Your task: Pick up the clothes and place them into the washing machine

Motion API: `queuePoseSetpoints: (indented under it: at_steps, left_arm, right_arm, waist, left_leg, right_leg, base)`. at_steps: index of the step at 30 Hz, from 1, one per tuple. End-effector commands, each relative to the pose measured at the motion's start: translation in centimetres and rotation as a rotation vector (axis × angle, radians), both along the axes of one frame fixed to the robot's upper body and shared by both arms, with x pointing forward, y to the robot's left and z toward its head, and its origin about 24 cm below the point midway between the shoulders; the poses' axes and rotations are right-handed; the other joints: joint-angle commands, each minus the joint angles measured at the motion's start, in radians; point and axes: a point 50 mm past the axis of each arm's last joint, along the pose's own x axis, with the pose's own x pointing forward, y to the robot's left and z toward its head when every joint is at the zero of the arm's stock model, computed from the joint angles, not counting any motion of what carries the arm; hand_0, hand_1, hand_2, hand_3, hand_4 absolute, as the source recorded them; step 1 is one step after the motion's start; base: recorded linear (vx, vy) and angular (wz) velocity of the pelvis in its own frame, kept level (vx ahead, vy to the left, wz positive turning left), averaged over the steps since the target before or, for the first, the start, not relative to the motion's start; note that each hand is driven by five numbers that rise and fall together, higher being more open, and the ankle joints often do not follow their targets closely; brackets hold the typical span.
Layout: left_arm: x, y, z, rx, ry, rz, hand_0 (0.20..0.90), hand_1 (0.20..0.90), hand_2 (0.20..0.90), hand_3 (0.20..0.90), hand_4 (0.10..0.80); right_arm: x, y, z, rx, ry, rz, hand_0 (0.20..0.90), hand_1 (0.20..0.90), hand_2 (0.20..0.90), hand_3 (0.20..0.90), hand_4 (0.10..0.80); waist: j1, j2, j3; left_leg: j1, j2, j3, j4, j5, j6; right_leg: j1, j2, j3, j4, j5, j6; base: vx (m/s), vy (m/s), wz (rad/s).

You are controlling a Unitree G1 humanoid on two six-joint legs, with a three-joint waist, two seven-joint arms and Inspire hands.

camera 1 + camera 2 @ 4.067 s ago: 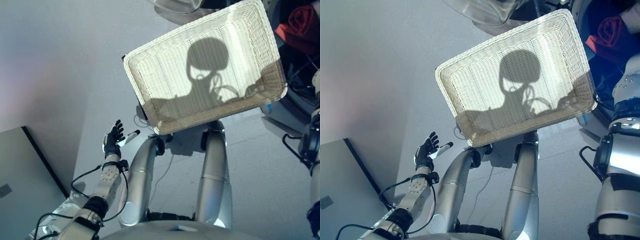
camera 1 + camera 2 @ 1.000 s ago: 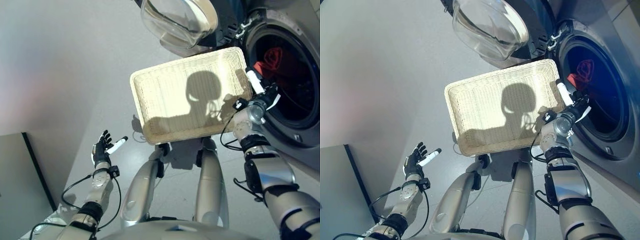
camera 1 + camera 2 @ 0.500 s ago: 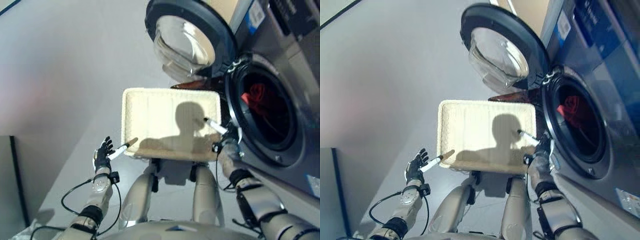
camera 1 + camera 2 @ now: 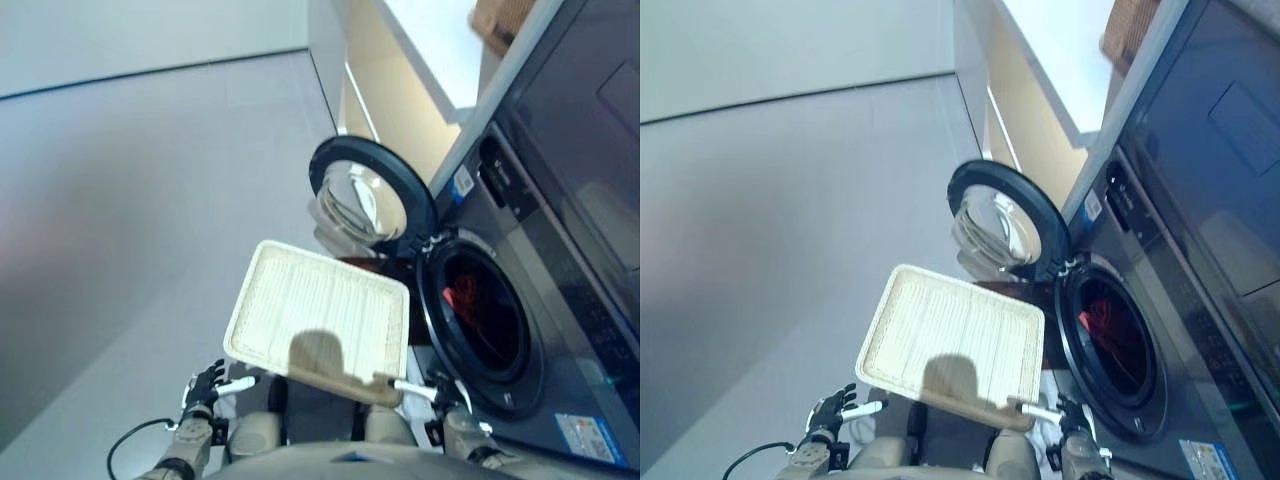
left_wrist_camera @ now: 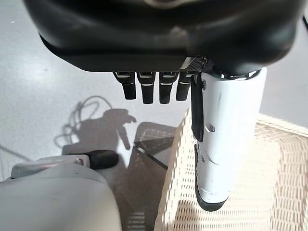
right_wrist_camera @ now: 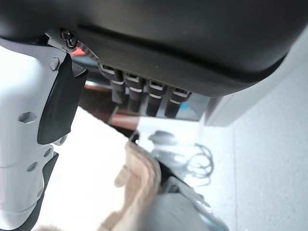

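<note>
Red clothes (image 4: pixel 463 297) lie inside the drum of the washing machine (image 4: pixel 520 250), whose round door (image 4: pixel 368 203) stands swung open to the left. An empty white wicker basket (image 4: pixel 300 310) sits on a dark stand before the machine. My left hand (image 4: pixel 206 383) hovers open at the basket's near left corner, with its fingers (image 5: pixel 152 89) straight and its white-covered thumb (image 5: pixel 226 130) over the basket's rim (image 5: pixel 179 159). My right hand (image 4: pixel 441 394) is open at the near right corner, beside the drum opening, fingers (image 6: pixel 153 96) straight and holding nothing.
A pale counter (image 4: pixel 1060 60) with a cabinet front below runs back from the machine's far side. A brown woven thing (image 4: pixel 1130 25) stands on top near the machine. Grey floor (image 4: pixel 130 200) spreads to the left of the basket.
The whole picture has shifted as the camera moved, so more of the machine and room shows. My right hand has drawn back from the drum opening to the basket's near right corner. The red clothes stay in the drum.
</note>
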Motion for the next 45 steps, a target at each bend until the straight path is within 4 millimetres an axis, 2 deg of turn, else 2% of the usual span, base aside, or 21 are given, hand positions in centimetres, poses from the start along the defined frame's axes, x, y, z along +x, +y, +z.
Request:
queuePoseSetpoints:
  at_steps: [1,5,10,16,18,21,22,23,24,25,26,27,28,29,32,34,35,38,39,42,45]
  left_arm:
    - [-0.2,1.2,0.0,0.015,0.055,-0.073,0.900,0.900,0.900,0.900,0.800]
    - [-0.8,1.0,-0.2,0.002,0.085,-0.098,0.900,0.900,0.900,0.900,0.800]
    - [-0.7,0.4,-0.3,-0.004,0.086,-0.136,0.900,0.900,0.900,0.900,0.800]
    - [-0.7,-0.1,-0.4,-0.014,0.073,-0.134,0.900,0.900,0.900,0.900,0.800]
    - [-0.3,-0.2,-0.2,-0.003,0.046,-0.127,0.900,0.900,0.900,0.900,0.800]
    - [0.1,0.1,0.0,0.022,0.027,-0.111,0.900,0.900,0.900,0.900,0.800]
    - [0.1,-0.2,-0.1,0.027,0.044,-0.131,0.900,0.900,0.900,0.900,0.800]
    - [0.2,-0.2,-0.1,0.027,0.043,-0.131,0.900,0.900,0.900,0.900,0.800]
    - [0.0,-0.2,-0.2,0.029,0.053,-0.131,0.900,0.900,0.900,0.900,0.800]
    - [0.1,0.2,-0.1,0.047,0.053,-0.101,0.900,0.900,0.900,0.900,0.800]
    - [0.1,0.2,-0.1,0.048,0.052,-0.101,0.900,0.900,0.900,0.900,0.800]
    - [0.3,0.4,-0.1,0.050,0.049,-0.082,0.900,0.900,0.900,0.900,0.800]
    - [0.4,0.5,0.0,0.051,0.042,-0.069,0.900,0.900,0.900,0.900,0.800]
    - [0.5,0.5,0.0,0.051,0.040,-0.056,0.900,0.900,0.900,0.900,0.800]
    - [0.9,0.1,0.0,0.028,0.026,-0.035,0.900,0.900,0.900,0.900,0.800]
    - [1.6,-0.2,0.2,0.008,-0.009,-0.015,0.900,0.900,0.900,0.900,0.800]
    - [2.2,-0.5,0.4,-0.001,-0.037,-0.014,0.900,0.900,0.900,0.900,0.800]
    - [3.5,-1.1,0.9,-0.013,-0.100,-0.052,0.900,0.900,0.900,0.900,0.800]
    - [3.4,-0.9,0.9,-0.007,-0.096,-0.052,0.900,0.900,0.900,0.900,0.800]
    - [2.5,-0.3,0.7,0.006,-0.076,-0.028,0.900,0.900,0.900,0.900,0.800]
    - [1.1,-0.1,0.3,0.014,-0.031,-0.028,0.900,0.900,0.900,0.900,0.800]
  right_arm:
    - [-1.3,1.1,-0.6,0.000,0.087,0.127,0.900,0.900,0.900,0.900,0.800]
    - [-2.7,1.4,-1.1,-0.007,0.160,0.187,0.900,0.900,0.900,0.900,0.800]
    - [-2.5,2.1,-1.2,-0.022,0.184,0.285,0.900,0.900,0.900,0.900,0.800]
    - [-0.4,2.1,-0.7,-0.059,0.122,0.365,0.900,0.900,0.900,0.900,0.800]
    - [0.2,1.8,-0.4,-0.075,0.101,0.367,0.900,0.900,0.900,0.900,0.800]
    - [1.3,1.1,0.1,-0.114,0.066,0.365,0.900,0.900,0.900,0.900,0.800]
    - [1.8,0.1,0.4,-0.143,0.053,0.330,0.900,0.900,0.900,0.900,0.800]
    - [1.8,0.1,0.4,-0.144,0.053,0.330,0.900,0.900,0.900,0.900,0.800]
    - [2.0,-0.3,0.5,-0.157,0.048,0.311,0.900,0.900,0.900,0.900,0.800]
    - [2.1,-0.9,0.7,-0.172,0.043,0.281,0.900,0.900,0.900,0.900,0.800]
    - [2.1,-0.9,0.7,-0.172,0.042,0.281,0.900,0.900,0.900,0.900,0.800]
    - [2.1,-1.0,0.7,-0.175,0.044,0.272,0.900,0.900,0.900,0.900,0.800]
    - [1.9,-1.0,0.7,-0.173,0.049,0.261,0.900,0.900,0.900,0.900,0.800]
    - [1.8,-1.1,0.7,-0.165,0.047,0.243,0.900,0.900,0.900,0.900,0.800]
    - [0.6,-1.2,0.4,-0.131,0.069,0.183,0.900,0.900,0.900,0.900,0.800]
    - [-0.6,-1.3,0.1,-0.118,0.097,0.136,0.900,0.900,0.900,0.900,0.800]
    - [-1.3,-1.6,0.0,-0.120,0.115,0.109,0.900,0.900,0.900,0.900,0.800]
    - [-3.9,-2.0,-0.4,-0.125,0.172,0.000,0.900,0.900,0.900,0.900,0.800]
    - [-5.0,-1.8,-0.6,-0.127,0.197,-0.038,0.900,0.900,0.900,0.900,0.800]
    - [-5.9,-1.7,-0.7,-0.121,0.200,-0.076,0.900,0.900,0.900,0.900,0.800]
    - [-6.6,-1.5,-0.8,-0.127,0.222,-0.055,0.900,0.900,0.900,0.900,0.800]
  waist:
    - [-0.003,-0.037,-0.062]
    - [-0.003,-0.039,-0.096]
    - [0.003,-0.035,-0.113]
    - [0.021,-0.019,-0.096]
    - [0.031,-0.009,-0.079]
    - [0.048,0.013,-0.044]
    - [0.034,0.012,-0.025]
    - [0.033,0.012,-0.025]
    - [0.023,0.008,-0.019]
    - [-0.015,-0.011,-0.012]
    - [-0.016,-0.012,-0.014]
    - [-0.031,-0.021,-0.012]
    - [-0.042,-0.028,-0.013]
    - [-0.060,-0.043,-0.015]
    - [-0.103,-0.059,-0.033]
    - [-0.128,-0.037,-0.048]
    - [-0.143,-0.020,-0.054]
    - [-0.178,-0.016,-0.059]
    - [-0.179,-0.025,-0.046]
    - [-0.177,-0.036,-0.030]
    - [-0.164,-0.038,-0.001]
  left_leg:
    - [0.018,0.034,0.026,0.000,0.032,-0.079]
    - [0.063,0.041,0.026,-0.005,0.022,-0.075]
    - [0.087,0.047,0.015,-0.002,0.015,-0.075]
    - [0.066,0.065,-0.013,0.043,0.026,-0.084]
    - [0.042,0.073,-0.038,0.039,0.055,-0.095]
    - [-0.016,0.088,-0.081,-0.001,0.136,-0.135]
    - [-0.062,0.084,-0.038,0.015,0.147,-0.127]
    - [-0.064,0.083,-0.038,0.018,0.146,-0.126]
    - [-0.074,0.083,0.014,0.054,0.133,-0.117]
    - [-0.046,0.108,0.154,0.166,0.060,-0.107]
    - [-0.051,0.107,0.153,0.167,0.061,-0.106]
    - [-0.029,0.117,0.188,0.241,0.027,-0.102]
    - [-0.011,0.115,0.194,0.307,-0.002,-0.102]
    - [0.013,0.097,0.168,0.446,-0.023,-0.107]
    - [0.089,0.026,0.073,0.642,-0.045,-0.119]
    - [0.188,0.002,0.037,0.554,-0.044,-0.119]
    - [0.240,0.003,0.041,0.464,-0.078,-0.111]
    - [0.297,-0.024,0.083,0.267,-0.251,-0.055]
    - [0.302,-0.063,0.095,0.190,-0.285,-0.026]
    - [0.306,-0.080,0.116,0.124,-0.252,-0.014]
    - [0.306,-0.081,0.139,0.066,-0.201,-0.009]
  right_leg:
    - [0.096,0.003,0.018,0.024,-0.069,0.057]
    - [0.135,0.010,0.020,0.032,-0.092,0.054]
    - [0.168,0.018,0.021,0.035,-0.105,0.047]
    - [0.178,0.043,0.021,0.022,-0.109,0.029]
    - [0.173,0.054,0.013,0.014,-0.110,0.022]
    - [0.153,0.068,-0.032,-0.003,-0.111,0.015]
    - [0.139,0.051,-0.064,-0.011,-0.103,0.019]
    - [0.138,0.050,-0.064,-0.011,-0.103,0.019]
    - [0.127,0.036,-0.077,-0.008,-0.093,0.021]
    - [0.097,-0.002,-0.110,0.005,-0.066,0.019]
    - [0.093,-0.003,-0.111,0.005,-0.064,0.019]
    - [0.083,-0.017,-0.124,0.008,-0.052,0.015]
    - [0.071,-0.026,-0.131,0.011,-0.045,0.010]
    - [0.051,-0.038,-0.128,0.016,-0.031,-0.002]
    - [0.010,-0.052,-0.129,0.032,0.001,-0.011]
    - [-0.027,-0.045,-0.122,0.047,0.028,0.000]
    - [-0.054,-0.044,-0.122,0.051,0.044,0.015]
    - [-0.127,-0.077,-0.107,0.041,0.110,0.067]
    - [-0.159,-0.102,-0.104,0.034,0.127,0.092]
    - [-0.182,-0.118,-0.122,0.040,0.122,0.102]
    - [-0.192,-0.134,-0.161,0.066,0.116,0.109]
  base:
    - [0.126,0.005,0.07]
    - [0.086,-0.002,0.04]
    - [0.016,-0.012,0.00]
    - [-0.059,-0.070,0.03]
    - [-0.181,-0.082,0.14]
    - [-0.302,-0.051,0.43]
    - [-0.292,-0.014,0.74]
    - [-0.267,0.002,0.93]
    - [-0.294,-0.031,1.10]
    - [-0.299,-0.030,0.95]
    - [-0.326,-0.064,0.76]
    - [-0.222,-0.042,0.52]
    - [-0.338,-0.069,0.61]
    - [-0.319,-0.029,0.64]
    - [-0.248,0.062,0.61]
    - [-0.260,0.211,0.07]
    - [-0.296,0.227,-0.48]
    - [-0.395,0.262,-0.19]
    - [-0.534,0.300,0.24]
    - [-0.370,0.169,-0.17]
    - [-0.335,0.120,-0.55]
